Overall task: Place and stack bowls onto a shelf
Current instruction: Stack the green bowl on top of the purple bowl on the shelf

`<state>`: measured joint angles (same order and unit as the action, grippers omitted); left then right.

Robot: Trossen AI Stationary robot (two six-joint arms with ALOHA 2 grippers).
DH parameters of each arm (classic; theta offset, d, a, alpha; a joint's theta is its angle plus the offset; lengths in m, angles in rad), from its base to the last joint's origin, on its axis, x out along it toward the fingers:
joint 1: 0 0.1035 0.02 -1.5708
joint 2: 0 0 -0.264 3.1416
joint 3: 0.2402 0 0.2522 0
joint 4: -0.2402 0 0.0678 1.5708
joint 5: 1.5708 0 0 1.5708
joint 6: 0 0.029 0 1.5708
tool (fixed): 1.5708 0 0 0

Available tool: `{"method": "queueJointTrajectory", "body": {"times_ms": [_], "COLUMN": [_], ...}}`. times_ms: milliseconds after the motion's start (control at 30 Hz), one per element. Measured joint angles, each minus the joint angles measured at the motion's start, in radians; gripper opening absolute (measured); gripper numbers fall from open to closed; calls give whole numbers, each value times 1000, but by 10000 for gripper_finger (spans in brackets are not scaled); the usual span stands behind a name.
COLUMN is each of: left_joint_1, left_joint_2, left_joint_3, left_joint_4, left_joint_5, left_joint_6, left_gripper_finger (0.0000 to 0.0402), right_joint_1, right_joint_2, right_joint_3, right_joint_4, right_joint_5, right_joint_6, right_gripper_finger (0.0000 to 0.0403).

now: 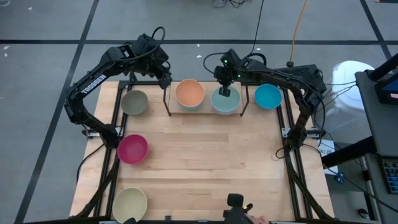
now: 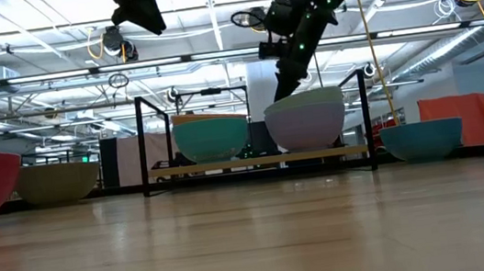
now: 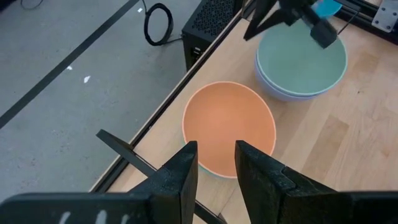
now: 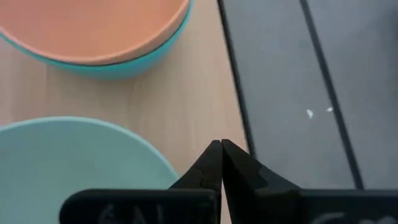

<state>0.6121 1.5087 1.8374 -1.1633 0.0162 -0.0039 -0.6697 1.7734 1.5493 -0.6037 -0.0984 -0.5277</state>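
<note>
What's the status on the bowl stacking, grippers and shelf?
Left gripper open, above the shelf's left end. Right gripper shut over pale green bowl. Shelf holds two stacks. Nothing in the way.

Closed fingers beside pale green bowl

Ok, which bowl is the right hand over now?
The pale green bowl, nested in a lavender one on the shelf. The right hand is above its far rim; the orange bowl sits beside it.

A wooden tabletop stands on a grey floor crossed by dark lines. Black cables trail beyond its far edge.
</note>
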Motion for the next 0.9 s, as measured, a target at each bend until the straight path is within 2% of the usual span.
{"method": "queueJointTrajectory", "body": {"times_ms": [200,333,433,533,667,800,900], "left_joint_1": [0,1,2,2,2,2,2], "left_joint_2": [0,0,0,0,0,0,0], "left_joint_3": [0,0,0,0,0,0,0], "left_joint_4": [0,0,0,0,2,3,3], "left_joint_5": [0,0,0,0,0,0,0], "left_joint_6": [2,6,9,9,9,8,7], "left_gripper_finger": [113,113,113,113,113,113,113], "right_joint_1": [38,121,197,261,327,352,355], "right_joint_2": [-115,-231,-289,-331,-369,-376,-376], "right_joint_3": [42,43,39,-22,-163,-312,-398], "right_joint_4": [-88,-278,-478,-599,-575,-437,-318], "right_joint_5": [0,-14,-75,-186,-195,-188,-126], "right_joint_6": [0,-3,-8,-16,5,41,45], "right_gripper_finger": [0,0,0,0,0,0,0]}}
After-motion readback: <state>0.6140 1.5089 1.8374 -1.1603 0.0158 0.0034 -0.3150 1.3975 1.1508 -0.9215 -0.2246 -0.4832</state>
